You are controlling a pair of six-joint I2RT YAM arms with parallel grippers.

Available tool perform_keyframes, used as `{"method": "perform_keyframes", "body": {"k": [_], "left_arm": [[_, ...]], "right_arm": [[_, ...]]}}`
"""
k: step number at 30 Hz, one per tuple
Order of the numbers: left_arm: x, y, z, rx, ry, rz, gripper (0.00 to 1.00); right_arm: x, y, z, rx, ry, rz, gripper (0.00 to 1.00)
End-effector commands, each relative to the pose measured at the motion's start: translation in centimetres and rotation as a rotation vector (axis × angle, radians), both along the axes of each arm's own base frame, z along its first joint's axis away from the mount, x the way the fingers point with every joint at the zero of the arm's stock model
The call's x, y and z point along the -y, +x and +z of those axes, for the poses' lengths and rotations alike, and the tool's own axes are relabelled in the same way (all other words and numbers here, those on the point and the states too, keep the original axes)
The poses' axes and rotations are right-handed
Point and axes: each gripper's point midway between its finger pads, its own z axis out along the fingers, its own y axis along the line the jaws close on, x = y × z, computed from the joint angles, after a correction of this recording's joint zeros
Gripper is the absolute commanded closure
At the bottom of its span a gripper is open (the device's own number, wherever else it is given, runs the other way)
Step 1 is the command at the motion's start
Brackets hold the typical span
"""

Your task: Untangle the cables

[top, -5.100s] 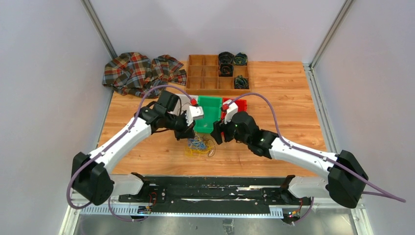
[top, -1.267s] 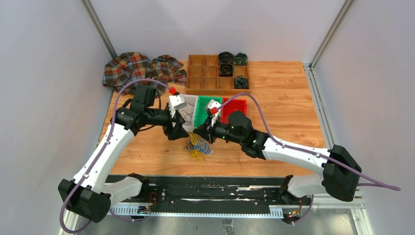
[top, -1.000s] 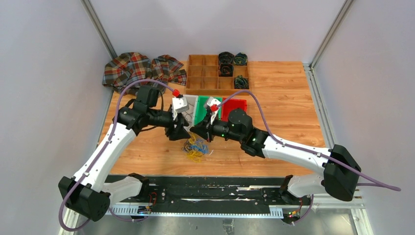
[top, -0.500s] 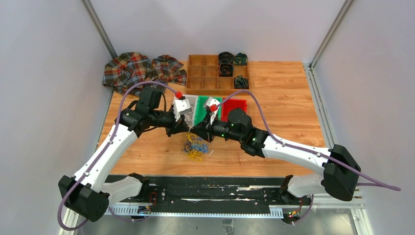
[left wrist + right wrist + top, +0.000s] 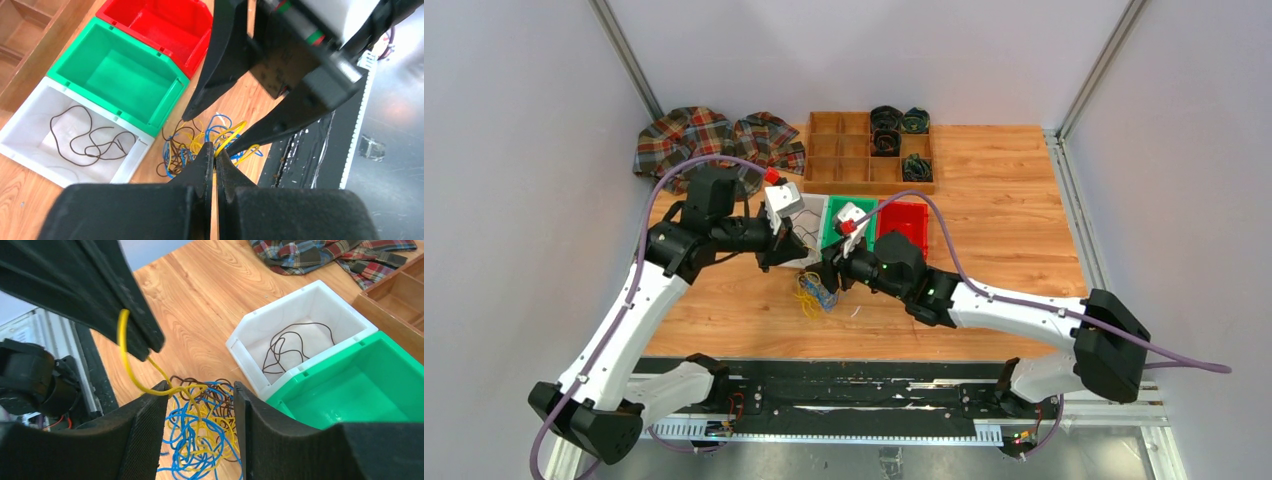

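The cables (image 5: 815, 293) are a small clump of yellow, blue and brown loops on the wood table, in front of the white bin. My left gripper (image 5: 215, 154) is shut on one yellow cable (image 5: 231, 135) and holds it above the clump (image 5: 192, 145). In the top view the left gripper (image 5: 790, 260) sits just left of the clump. My right gripper (image 5: 200, 387) is open and straddles the clump (image 5: 205, 435) from above; the yellow strand (image 5: 125, 355) lies across its left fingertip and runs up to the left gripper's fingers (image 5: 115, 295). In the top view the right gripper (image 5: 832, 273) is at the clump's right.
A white bin (image 5: 807, 240) holds one loose brown cable (image 5: 290, 345). Beside it stand a green bin (image 5: 852, 212) and a red bin (image 5: 904, 222). A wooden organiser (image 5: 844, 150) with dark coils and a plaid cloth (image 5: 714, 145) lie at the back.
Both grippers have shifted left. The clump has been drawn slightly left and bunched up. The left gripper has pulled a yellow strand up; the right gripper now hangs over the clump.
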Motion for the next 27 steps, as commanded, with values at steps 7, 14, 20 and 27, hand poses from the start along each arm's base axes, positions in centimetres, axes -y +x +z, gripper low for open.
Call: {"method": "perform_keyframes", "body": {"k": [7,14,20,27], "left_arm": [[0.3,-2.8,4.2,-0.015,-0.090,-0.036,0.99],[0.0,-3.7,8.6,0.061,-0.126,-0.044,0.99],[-0.6,-3.8,12.5,0.171,-0.149,-0.017,1.00],[-1.9,-2.4,16.3,0.321,-0.135,0.073,0.99]], "right_arm": [[-1.2,3.6,0.2,0.103,0.010,-0.225,0.49],[-0.7,3.3,-5.8,0.034,-0.063,-0.238,0.51],[0.9,2.3,-10.0,-0.036,-0.098,-0.253,0.53],[2.7,0.9,-13.5,-0.101,-0.136,-0.251,0.55]]}}
